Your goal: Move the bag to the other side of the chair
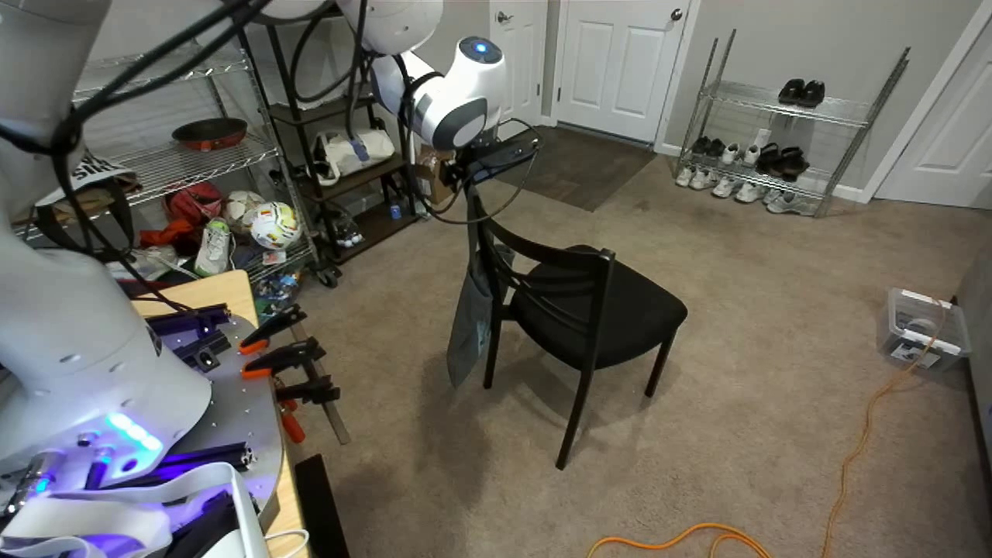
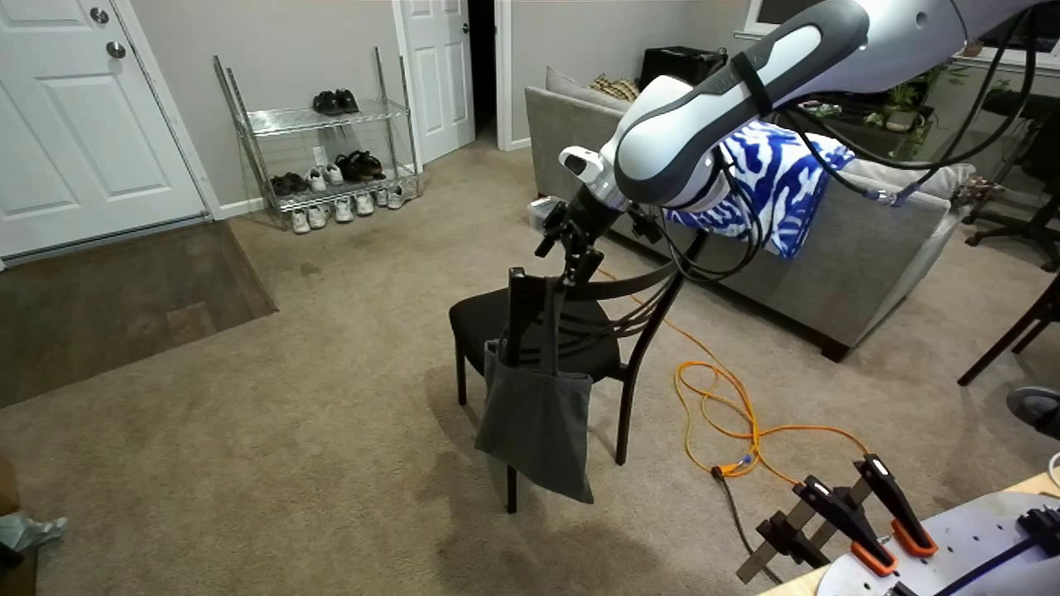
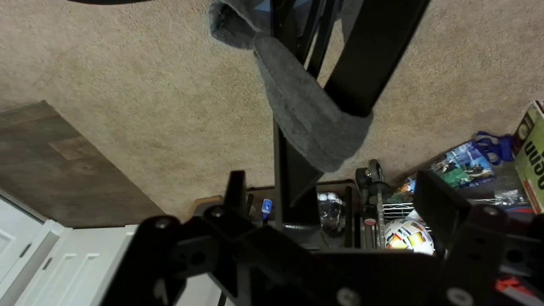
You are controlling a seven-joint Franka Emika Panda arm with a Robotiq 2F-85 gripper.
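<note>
The grey fabric bag (image 1: 469, 329) hangs from the near post of the black chair's backrest, seen in both exterior views. Its body (image 2: 537, 426) drops outside the chair (image 2: 571, 327), clear of the carpet. A wide grey handle (image 3: 314, 123) loops around the top of that post in the wrist view. Just above the post my gripper (image 2: 571, 263) points down, close to the handle. Its fingers (image 3: 234, 193) stand wide apart, with the post and handle showing in the gap and nothing gripped. Whether a finger touches the handle I cannot tell.
Wire shelving (image 1: 182, 159) and a dark rack (image 1: 356, 182) stand behind the arm. Clamps (image 1: 283, 356) jut from the robot's table edge. An orange cord (image 2: 749, 422) lies on the carpet near the grey sofa (image 2: 795, 281). A shoe rack (image 2: 323, 124) stands by the far wall.
</note>
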